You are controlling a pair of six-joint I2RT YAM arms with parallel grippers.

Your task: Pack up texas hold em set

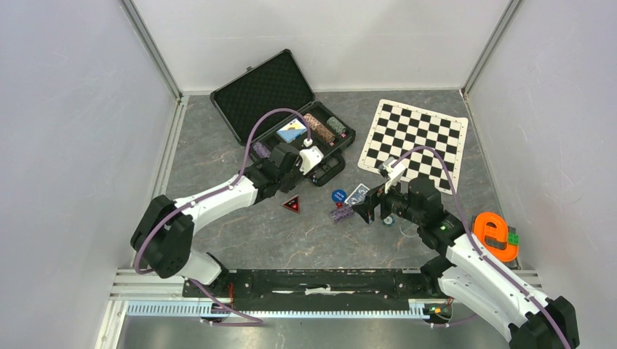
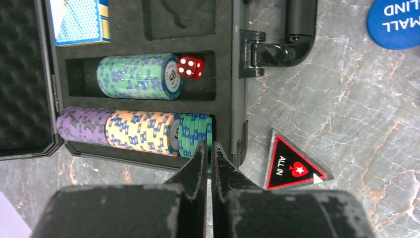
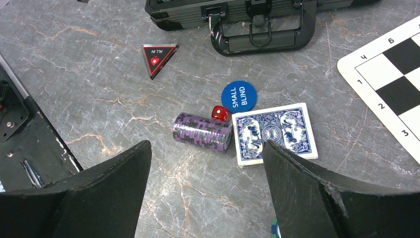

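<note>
The open briefcase (image 1: 258,87) sits at the table's far left, holding six chip stacks (a green-blue roll (image 2: 136,75) in the upper slot; a purple roll (image 2: 79,126), an orange roll (image 2: 141,131) and a short green roll (image 2: 195,134) end to end in the lower; a long orange-brown roll and a green roll at the case's far right end), one boxed deck (image 2: 81,22) and red dice, one just beside the green-blue roll. The left gripper (image 2: 208,148), jaws pressed together on nothing, points at the short green roll. The right gripper (image 3: 207,148) hangs with jaws wide apart over the loose pieces on the table: one purple chip stack (image 3: 203,131), one loose die (image 3: 220,113) just beside it, one blue button (image 3: 238,96), one blue-backed deck (image 3: 274,133), and one triangular marker (image 3: 157,57) well apart
</note>
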